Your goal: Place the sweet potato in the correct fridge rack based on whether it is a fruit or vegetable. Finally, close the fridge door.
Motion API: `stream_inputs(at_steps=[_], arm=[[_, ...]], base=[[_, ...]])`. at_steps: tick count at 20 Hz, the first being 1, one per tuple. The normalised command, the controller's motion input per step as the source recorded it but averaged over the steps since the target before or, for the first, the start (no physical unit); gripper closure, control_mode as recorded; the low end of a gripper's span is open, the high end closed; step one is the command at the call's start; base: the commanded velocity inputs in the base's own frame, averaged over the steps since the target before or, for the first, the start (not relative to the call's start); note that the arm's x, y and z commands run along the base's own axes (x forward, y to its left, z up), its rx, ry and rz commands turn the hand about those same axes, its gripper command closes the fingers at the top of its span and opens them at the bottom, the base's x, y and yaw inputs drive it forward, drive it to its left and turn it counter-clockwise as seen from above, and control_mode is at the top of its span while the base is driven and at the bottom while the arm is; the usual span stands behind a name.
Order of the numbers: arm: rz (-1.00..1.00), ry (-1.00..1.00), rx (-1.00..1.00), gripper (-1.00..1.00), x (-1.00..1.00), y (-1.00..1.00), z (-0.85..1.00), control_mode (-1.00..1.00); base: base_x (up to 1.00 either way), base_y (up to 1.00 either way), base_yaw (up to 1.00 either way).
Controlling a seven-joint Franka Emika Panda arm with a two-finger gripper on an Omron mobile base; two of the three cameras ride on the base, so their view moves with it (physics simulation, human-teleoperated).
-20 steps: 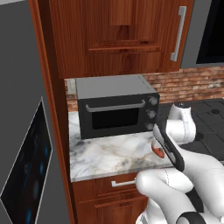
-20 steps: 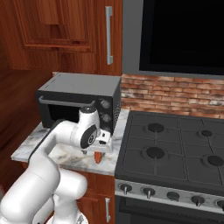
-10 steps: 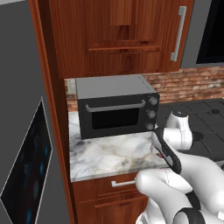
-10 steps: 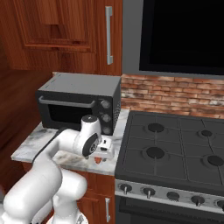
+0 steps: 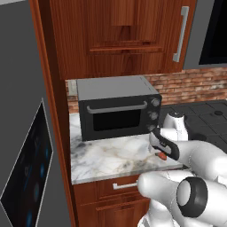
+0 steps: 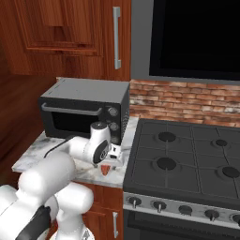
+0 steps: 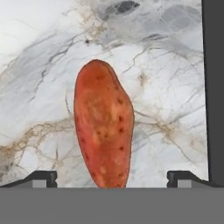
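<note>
arm: lowered toward the marble counter [image 5: 106,157] since a second ago, wrist sunk from level with the toaster oven [image 5: 117,111] knobs to just above the stone | gripper [image 7: 112,177]: dropped closer over the sweet potato [image 7: 103,123], jaws a touch wider, either side of it

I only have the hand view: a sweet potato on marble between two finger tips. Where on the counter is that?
Observer: At the counter's front right corner, beside the stove.
Operator: Anything else on the counter?
Observer: A black toaster oven stands behind the sweet potato.
Operator: Is the gripper gripping it?
Observer: No; the gripper is open, jaws on either side of the potato.
</note>
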Motion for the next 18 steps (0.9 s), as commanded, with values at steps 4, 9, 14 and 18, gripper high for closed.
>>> stream_inputs(at_steps=[4, 9, 14, 18], arm=[[0.00, 0.00, 0.00, -1.00, 0.35, 0.00, -0.19, -1.00], [0.00, 0.01, 0.00, 1.00, 0.23, 0.00, -0.31, -1.00], [0.00, 0.04, 0.00, 1.00, 0.04, 0.00, -0.58, -1.00], [0.00, -0.01, 0.00, 1.00, 0.00, 0.00, -0.31, -1.00]], base=[[0.00, 0.00, 0.00], [0.00, 0.00, 0.00], [0.00, 0.00, 0.00], [0.00, 0.00, 0.00]])
